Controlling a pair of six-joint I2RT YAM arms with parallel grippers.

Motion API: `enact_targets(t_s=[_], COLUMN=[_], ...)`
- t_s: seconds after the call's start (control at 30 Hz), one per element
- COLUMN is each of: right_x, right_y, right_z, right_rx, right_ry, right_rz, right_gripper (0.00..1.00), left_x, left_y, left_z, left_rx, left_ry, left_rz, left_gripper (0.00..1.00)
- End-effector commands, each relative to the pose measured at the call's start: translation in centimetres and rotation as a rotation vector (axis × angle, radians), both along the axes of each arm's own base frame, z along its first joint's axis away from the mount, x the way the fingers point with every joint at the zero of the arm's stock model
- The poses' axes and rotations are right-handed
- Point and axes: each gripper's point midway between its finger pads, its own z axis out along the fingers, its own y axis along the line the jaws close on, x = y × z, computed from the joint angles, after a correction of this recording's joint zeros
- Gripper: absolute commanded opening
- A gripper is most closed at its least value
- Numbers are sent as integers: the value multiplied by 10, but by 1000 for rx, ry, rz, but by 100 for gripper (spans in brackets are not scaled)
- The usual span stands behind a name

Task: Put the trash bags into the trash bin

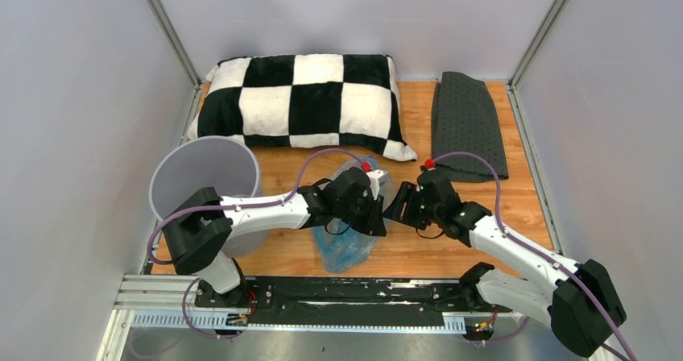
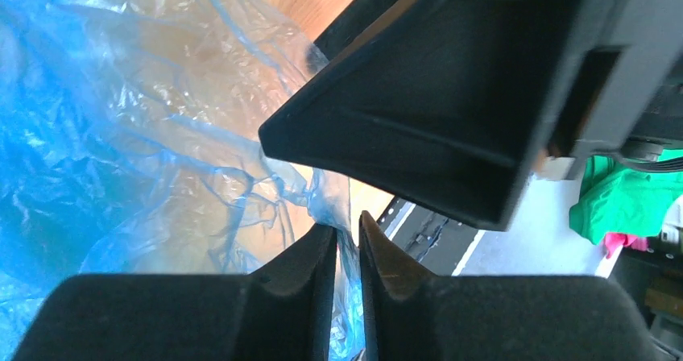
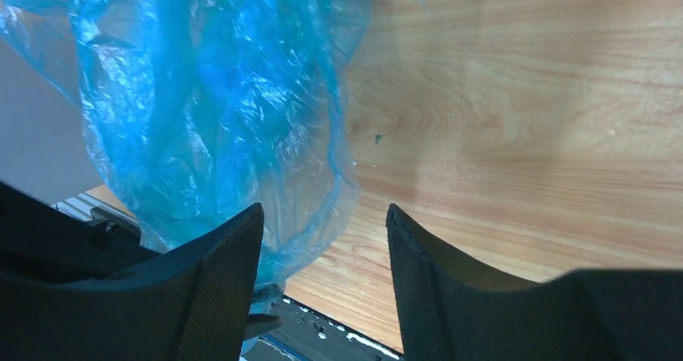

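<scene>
The light-blue translucent trash bag [image 1: 345,246] hangs and bunches at the table's middle front, under my left gripper [image 1: 376,220]. In the left wrist view my left gripper [image 2: 348,230] is shut on a thin fold of the bag [image 2: 121,135]. My right gripper [image 1: 396,208] is just right of it, nearly touching it, open and empty. In the right wrist view its fingertips [image 3: 322,216] stand apart over bare wood, with the bag [image 3: 209,111] against the left finger. The round light-grey trash bin [image 1: 205,176] stands at the left, partly behind my left arm.
A black-and-white checkered pillow [image 1: 302,99] lies along the back. A dark grey dotted folded mat [image 1: 467,123] lies at the back right. Grey walls close in on the left, the right and the back. The black base rail [image 1: 346,296] runs along the front edge.
</scene>
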Motion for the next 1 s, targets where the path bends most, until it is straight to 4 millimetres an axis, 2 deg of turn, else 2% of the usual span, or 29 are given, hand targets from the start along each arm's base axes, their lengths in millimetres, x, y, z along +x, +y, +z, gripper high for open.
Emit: enact_targets(t_s=[0.0, 0.07, 0.13, 0.2, 0.27, 0.4, 0.53, 0.63, 0.8, 0.97], right_x=[-5, -4, -2, 1, 4, 8, 12, 13, 12, 13], right_y=[4, 4, 4, 3, 0, -15, -38, -51, -63, -65], right_z=[-7, -7, -5, -3, -2, -3, -3, -3, -4, -5], right_rx=[24, 22, 23, 19, 1, -92, -208, -275, -337, -354], right_ry=[23, 21, 16, 8, -5, -28, -70, -92, -108, -110], right_rz=[-1, -9, -16, -23, -28, -44, -69, -76, -83, -74], right_gripper=[56, 47, 32, 13, 1, 0, 0, 0, 0, 0], left_x=[6, 7, 8, 9, 9, 10, 17, 34, 65, 77], left_y=[-15, -15, -15, -14, -12, -1, 20, 50, 114, 146], left_z=[17, 19, 21, 23, 26, 37, 57, 66, 63, 54], left_rx=[-49, -54, -56, -61, -59, -38, -2, 78, 213, 329], left_ry=[-54, -60, -68, -75, -80, -117, -189, -255, -319, -350], left_rz=[-19, -16, -15, -15, -12, -3, 51, 150, 333, 370], left_gripper=[20, 22, 30, 35, 43, 59, 67, 67, 64, 63])
